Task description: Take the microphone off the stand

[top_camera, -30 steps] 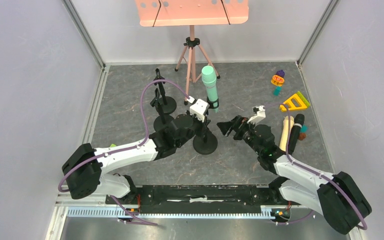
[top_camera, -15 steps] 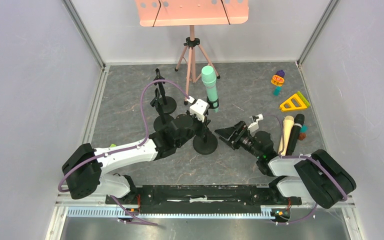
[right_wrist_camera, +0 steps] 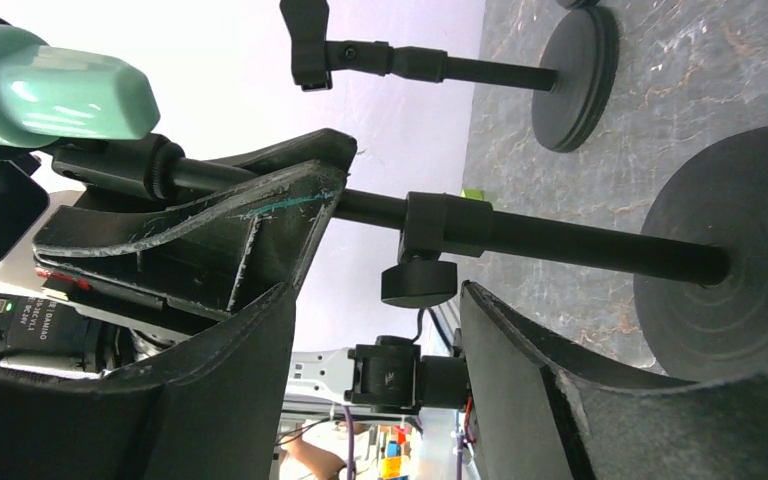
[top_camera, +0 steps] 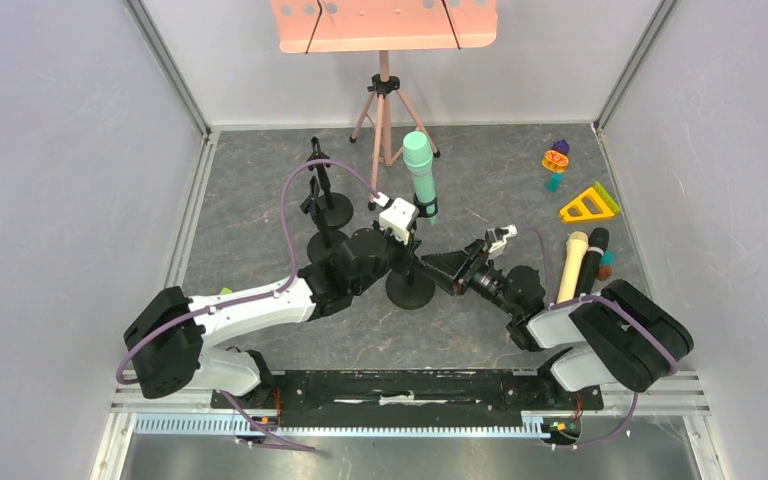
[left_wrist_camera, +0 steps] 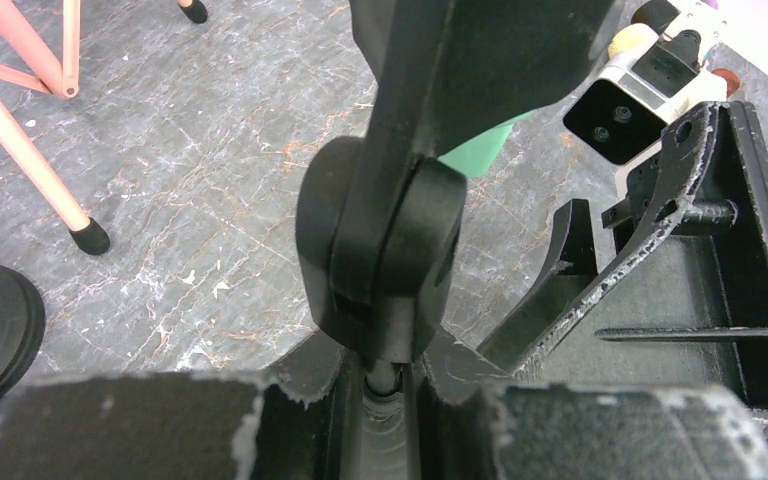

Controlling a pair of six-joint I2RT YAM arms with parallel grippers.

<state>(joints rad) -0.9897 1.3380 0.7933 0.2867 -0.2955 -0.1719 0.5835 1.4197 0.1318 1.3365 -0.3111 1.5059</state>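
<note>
A mint-green microphone (top_camera: 420, 170) sits tilted in the clip of a black stand with a round base (top_camera: 410, 290). It also shows in the right wrist view (right_wrist_camera: 55, 95), and a sliver of it in the left wrist view (left_wrist_camera: 475, 150). My left gripper (top_camera: 407, 245) is shut on the stand's pole just below the clip joint (left_wrist_camera: 380, 260); the pole (left_wrist_camera: 385, 385) sits between its fingers. My right gripper (top_camera: 438, 268) is open and empty, its jaws on either side of the pole's knob (right_wrist_camera: 418, 283), close to the pole (right_wrist_camera: 560, 240) but not touching it.
Two smaller black stands (top_camera: 328, 210) stand left of the left gripper. A pink music stand (top_camera: 385, 110) is behind. A cream microphone (top_camera: 570, 265) and a black one (top_camera: 592, 260) lie at the right, with a yellow triangle (top_camera: 588, 205) and a small toy (top_camera: 556, 160).
My right gripper has moved left and now reaches the stand's pole, open. The left gripper, the stand and the microphone have not moved.
</note>
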